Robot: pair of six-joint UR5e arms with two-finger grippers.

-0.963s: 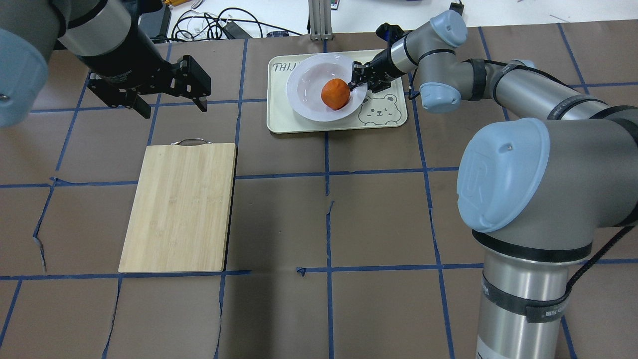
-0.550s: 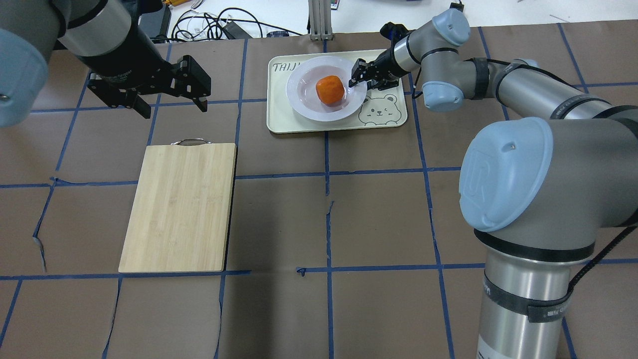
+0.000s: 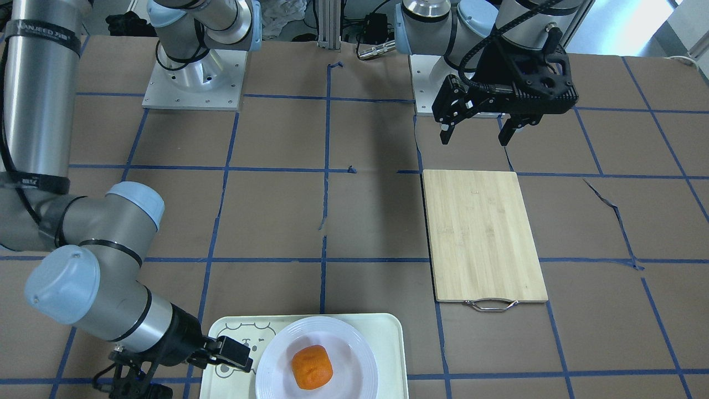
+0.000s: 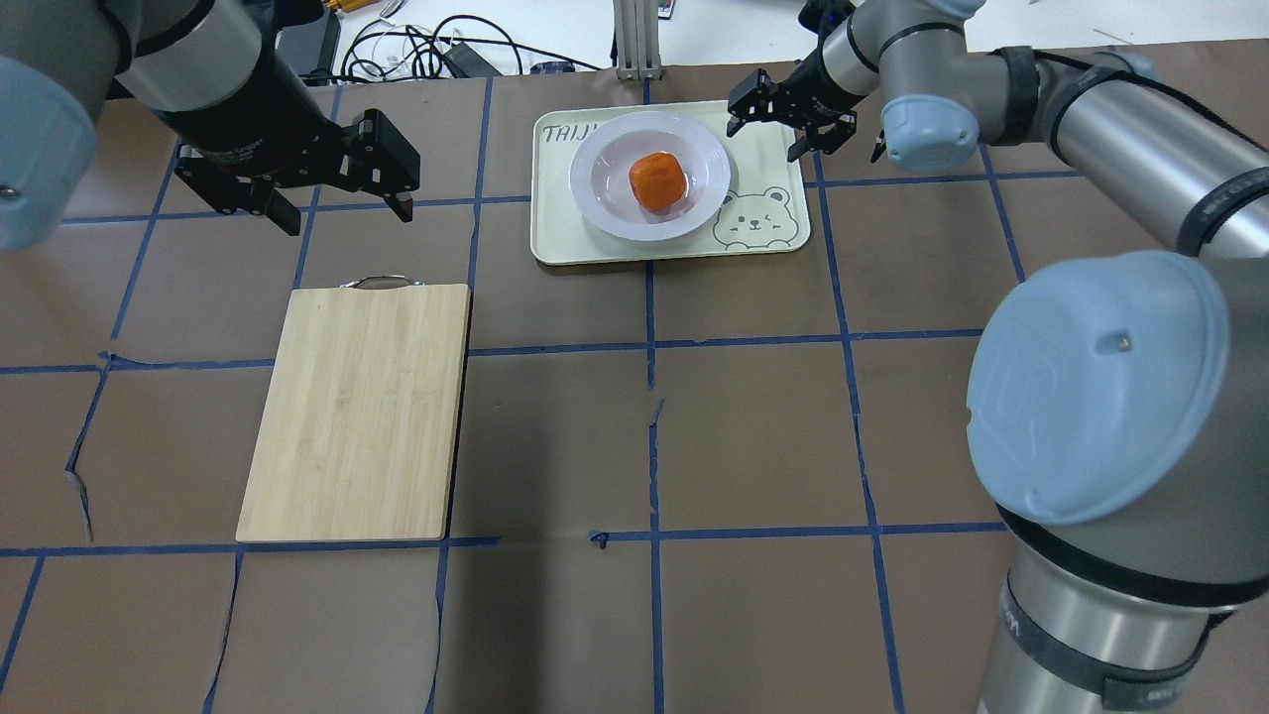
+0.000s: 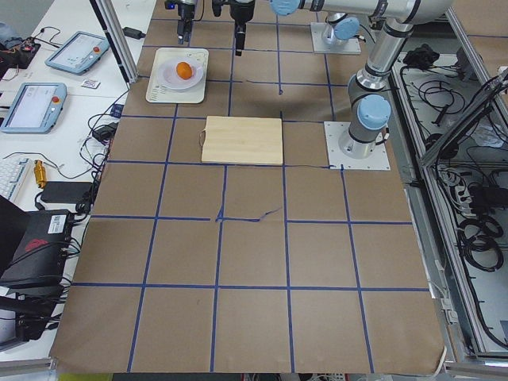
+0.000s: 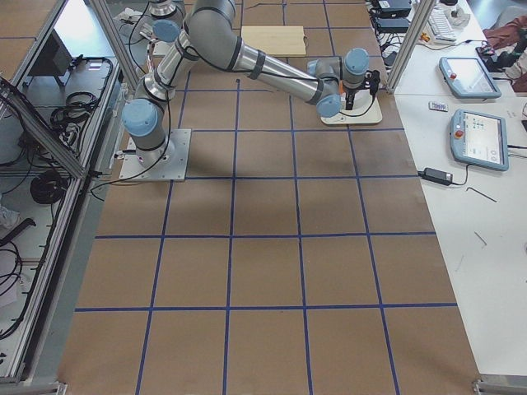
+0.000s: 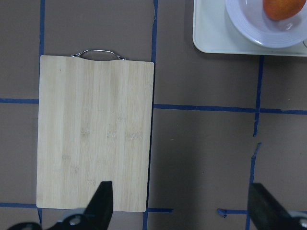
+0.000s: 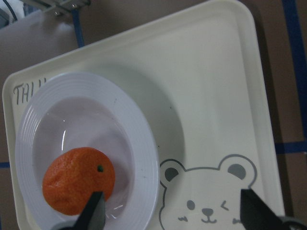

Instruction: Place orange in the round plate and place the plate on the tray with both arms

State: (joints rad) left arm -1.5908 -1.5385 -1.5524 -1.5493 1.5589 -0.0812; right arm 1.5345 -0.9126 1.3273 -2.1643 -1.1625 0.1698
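**Operator:** Where is the orange now?

**Spotter:** Look at the upper middle of your overhead view. The orange (image 4: 656, 180) sits in the sunken centre of the round plate (image 4: 585, 174). The plate lies flat on the tray (image 4: 560, 243), covering its left and middle part. The bear face (image 4: 753, 220) in the tray's lower right corner is uncovered, just beside the plate's rim.

**Operator:** And the right gripper?

**Spotter:** You'll find the right gripper (image 4: 763, 141) over the tray's upper right corner in that same view. Its fingers are spread wide and hold nothing, and it is clear of the plate's rim. In your right wrist view the two fingers come in at the bottom edge. One is in front of the orange's lower edge, and the other is at the tray's right side, past the bear.

**Operator:** What about the left one?

**Spotter:** The left gripper (image 4: 347, 218) hangs in the upper left of your overhead view, above the table (image 4: 753, 426). It is high above the cutting board's area, with its claw wide apart and empty. Your left wrist view shows the board filling the left half. A corner of the tray, with part of the plate and orange, is at the upper right.

**Operator:** Anything from the front camera?

**Spotter:** There you see the tray at the bottom middle, cut by the frame's lower edge, with the orange in the plate's centre.
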